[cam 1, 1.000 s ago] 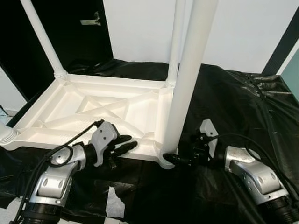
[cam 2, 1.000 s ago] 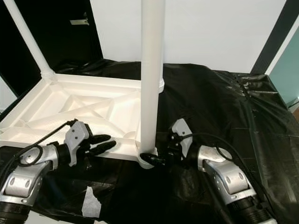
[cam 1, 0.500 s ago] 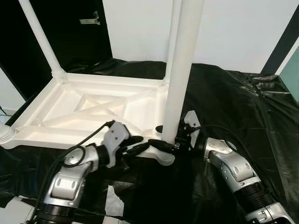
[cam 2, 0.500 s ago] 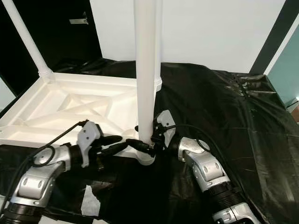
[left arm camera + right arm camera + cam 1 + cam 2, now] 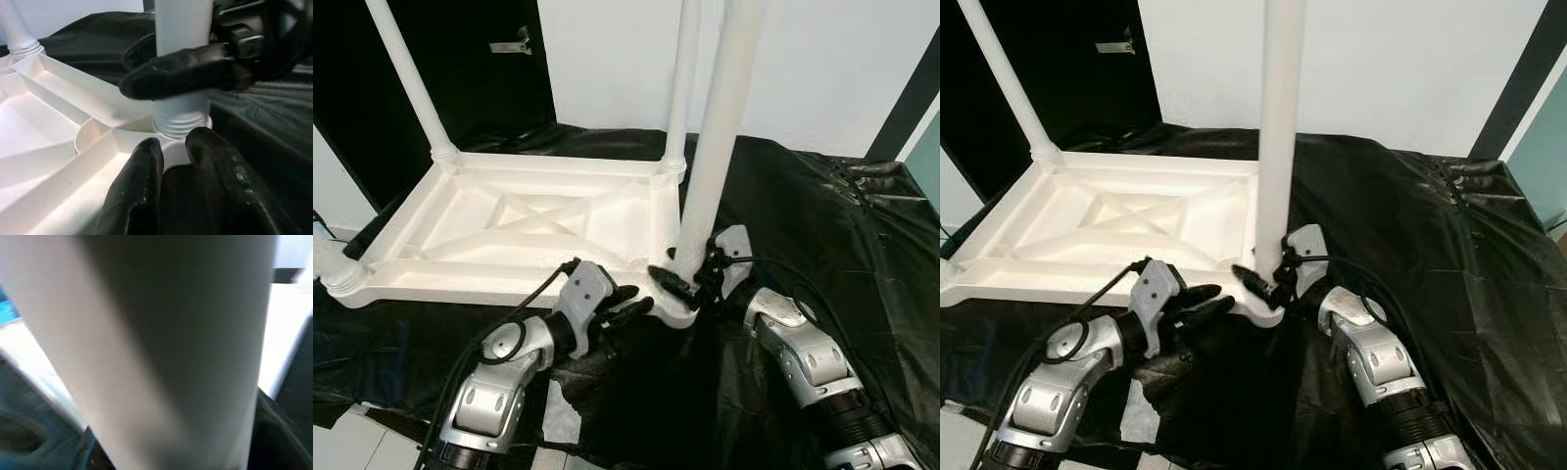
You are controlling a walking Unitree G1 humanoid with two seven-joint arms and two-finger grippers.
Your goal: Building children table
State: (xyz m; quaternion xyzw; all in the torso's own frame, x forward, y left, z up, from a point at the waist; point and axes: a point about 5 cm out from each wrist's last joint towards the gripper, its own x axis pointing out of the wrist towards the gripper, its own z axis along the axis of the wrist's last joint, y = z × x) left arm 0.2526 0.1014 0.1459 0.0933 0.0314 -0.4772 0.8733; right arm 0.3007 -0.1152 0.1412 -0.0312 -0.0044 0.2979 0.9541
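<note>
While the right gripper is clamping the near leg at its socket, the left gripper, fingers slightly apart, is bracing the tabletop beside it; rotate squarely.

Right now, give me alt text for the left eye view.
An upturned white plastic tabletop lies on black sheeting; the right tool grips the near white leg at its base, the left tool beside that corner.
</note>
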